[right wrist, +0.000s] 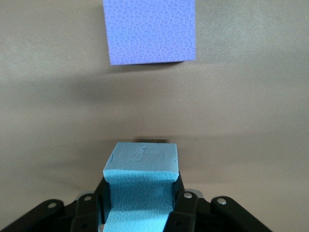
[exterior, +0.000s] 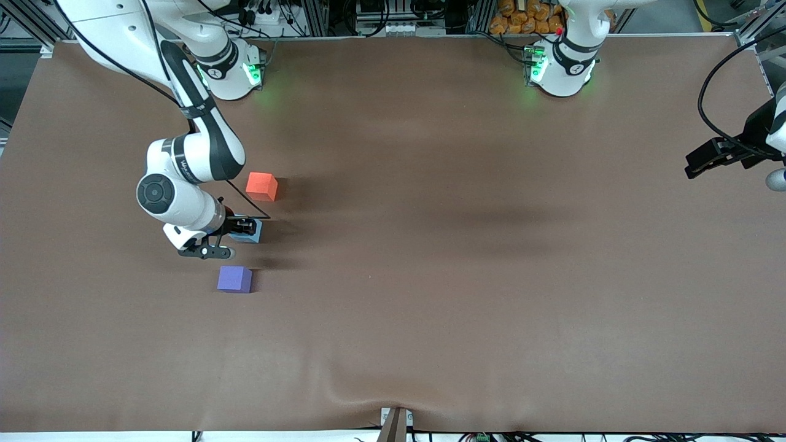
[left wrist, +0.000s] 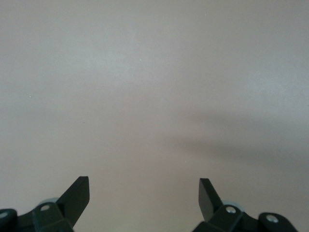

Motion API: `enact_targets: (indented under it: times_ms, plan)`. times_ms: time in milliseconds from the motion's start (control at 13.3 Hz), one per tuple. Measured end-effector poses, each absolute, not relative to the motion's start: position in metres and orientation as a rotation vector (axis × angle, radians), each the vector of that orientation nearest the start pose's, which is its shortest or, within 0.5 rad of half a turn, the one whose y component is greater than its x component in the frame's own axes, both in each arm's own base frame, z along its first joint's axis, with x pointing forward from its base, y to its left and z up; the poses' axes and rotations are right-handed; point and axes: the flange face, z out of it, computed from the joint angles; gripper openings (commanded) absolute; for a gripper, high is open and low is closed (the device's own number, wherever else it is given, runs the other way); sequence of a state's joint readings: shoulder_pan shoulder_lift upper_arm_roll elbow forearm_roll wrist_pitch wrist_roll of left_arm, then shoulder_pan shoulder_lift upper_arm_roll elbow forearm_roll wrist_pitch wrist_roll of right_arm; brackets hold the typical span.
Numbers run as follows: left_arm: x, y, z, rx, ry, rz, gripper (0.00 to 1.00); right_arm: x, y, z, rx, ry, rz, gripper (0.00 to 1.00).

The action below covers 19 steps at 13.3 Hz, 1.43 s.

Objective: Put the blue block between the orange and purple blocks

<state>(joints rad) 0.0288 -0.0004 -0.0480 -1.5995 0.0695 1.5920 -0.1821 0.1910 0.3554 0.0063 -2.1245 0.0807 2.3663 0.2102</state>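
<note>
The right gripper [exterior: 249,228] is holding the blue block [exterior: 253,232], its fingers [right wrist: 182,212] pressing in on two opposite sides of the cube. The block is sitting in the gap between the orange block [exterior: 261,186] and the purple block [exterior: 234,279], roughly in line with them. From the front view I cannot tell whether its underside is touching the bench [exterior: 466,258] or hanging just above it. Taking the blue block as the marker, the orange one is lying farther from the front camera and the purple one nearer to it, each standing apart from the blue one.

The blue block is showing as a small cube of light sky blue with a matte, finely crackled foam surface, plain on every face I can see. In the right wrist view its upper edge [right wrist: 141,159] is looking a little dented where the fingers are squeezing it, and the purple block [right wrist: 149,30] is showing the same crackled texture in a darker violet. All three cubes are looking alike in size.

The left gripper [exterior: 706,163] is waiting well away from the blue block, over the left arm's end of the bench, its fingers [left wrist: 76,195] spread wide with nothing between them.
</note>
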Motion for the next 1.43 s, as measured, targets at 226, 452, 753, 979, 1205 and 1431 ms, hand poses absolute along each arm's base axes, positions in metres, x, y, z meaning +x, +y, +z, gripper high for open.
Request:
enact_targets:
  times_ms: [226, 452, 753, 979, 1205, 1431]
  plan:
    - [0.556, -0.003, 0.613, -3.062, -0.247, 0.000, 1.00, 0.547, 0.111, 0.221, -3.103, 0.119, 0.169, 0.00]
    - [0.556, -0.003, 0.613, -3.062, -0.247, 0.000, 1.00, 0.545, 0.111, 0.214, -3.103, 0.121, 0.167, 0.10]
    - [0.556, -0.003, 0.613, -3.062, -0.247, 0.000, 1.00, 0.546, 0.111, 0.214, -3.103, 0.125, 0.161, 1.00]
    - [0.555, -0.003, 0.612, -3.061, -0.249, 0.009, 1.00, 0.568, 0.115, 0.242, -3.094, 0.124, 0.106, 1.00]
    - [0.555, 0.000, 0.611, -3.060, -0.255, 0.012, 1.00, 0.614, 0.113, 0.337, -3.083, 0.122, 0.172, 1.00]
    - [0.555, 0.002, 0.610, -3.059, -0.262, 0.017, 1.00, 0.647, 0.085, 0.467, -3.067, 0.104, 0.121, 1.00]
